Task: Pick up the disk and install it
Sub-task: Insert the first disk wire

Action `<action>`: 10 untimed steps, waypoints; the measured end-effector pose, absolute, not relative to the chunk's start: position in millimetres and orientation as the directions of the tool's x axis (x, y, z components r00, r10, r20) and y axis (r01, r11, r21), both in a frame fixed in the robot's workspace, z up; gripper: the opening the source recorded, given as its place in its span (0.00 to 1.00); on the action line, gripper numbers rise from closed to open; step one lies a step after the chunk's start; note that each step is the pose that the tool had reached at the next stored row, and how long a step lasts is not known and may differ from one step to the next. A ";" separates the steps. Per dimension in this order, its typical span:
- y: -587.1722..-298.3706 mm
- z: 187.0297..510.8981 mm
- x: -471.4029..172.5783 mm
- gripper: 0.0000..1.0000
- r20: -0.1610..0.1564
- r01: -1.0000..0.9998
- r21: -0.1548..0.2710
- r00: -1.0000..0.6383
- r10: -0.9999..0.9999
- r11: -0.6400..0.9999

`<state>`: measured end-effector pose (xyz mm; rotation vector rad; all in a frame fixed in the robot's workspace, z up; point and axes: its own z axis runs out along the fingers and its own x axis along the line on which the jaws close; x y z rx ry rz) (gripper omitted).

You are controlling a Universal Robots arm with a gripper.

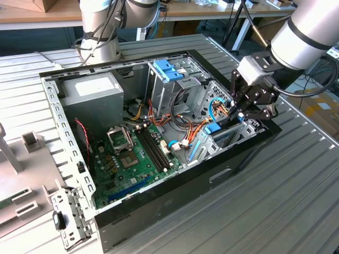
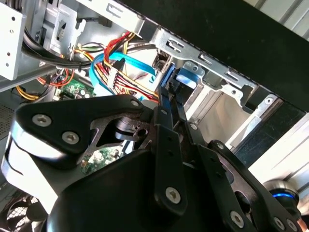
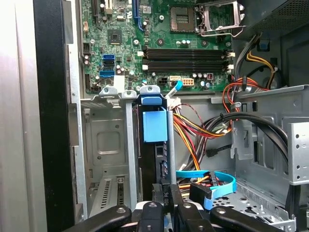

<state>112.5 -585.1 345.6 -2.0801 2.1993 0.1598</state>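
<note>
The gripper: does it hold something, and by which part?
The gripper seems to hold the disk, on edge in the drive bay, by its near end.

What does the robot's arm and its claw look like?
The arm is a thick, round tube, silvery grey with a dark band around it. A black cable loops beside its wrist. The claw is black, built from flat linked bars. In the second wrist view its bars are joined by shiny silver screws.

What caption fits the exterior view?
Robot end effector reaching inside an open computer case, down by the disk in its bay.
</note>
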 end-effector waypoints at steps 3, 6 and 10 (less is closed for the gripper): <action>-583.4 345.8 113.1 0.18 -0.146 -0.998 0.001 -0.055 -0.988 0.055; -581.2 345.7 113.3 0.18 -0.144 -0.998 0.000 -0.055 -0.988 0.055; -581.1 345.0 113.3 0.18 -0.144 -0.998 0.001 -0.055 -0.988 0.055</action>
